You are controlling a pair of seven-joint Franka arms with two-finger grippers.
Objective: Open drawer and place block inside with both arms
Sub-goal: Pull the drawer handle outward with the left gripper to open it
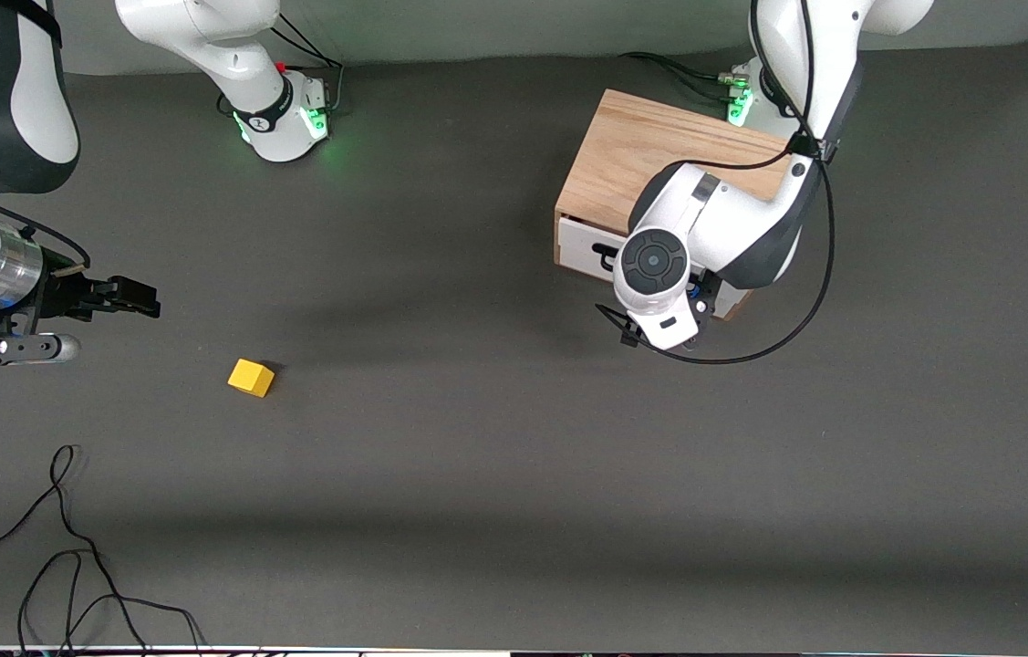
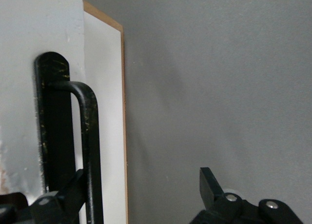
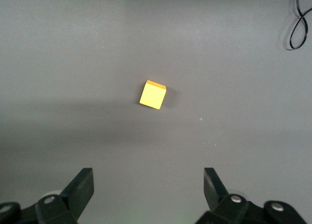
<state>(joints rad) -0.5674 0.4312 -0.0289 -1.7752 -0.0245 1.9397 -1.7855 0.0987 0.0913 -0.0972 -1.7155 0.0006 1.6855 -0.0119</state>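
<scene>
1. Front view: the white-fronted drawer point(image 1: 588, 248) in the light wooden box cabinet point(image 1: 650, 160) looks shut. The small yellow cube block point(image 1: 251, 377) lies untouched on the grey table point(image 1: 477, 474), well apart, toward the right arm's end. Both steps remain.
2. Left wrist view: the left gripper point(image 2: 141, 194) stands open, one finger beside the black wire handle point(image 2: 87, 151), not clamped.
3. Right wrist view: the right gripper point(image 3: 147, 187) hangs open above the table, short of the block.
</scene>
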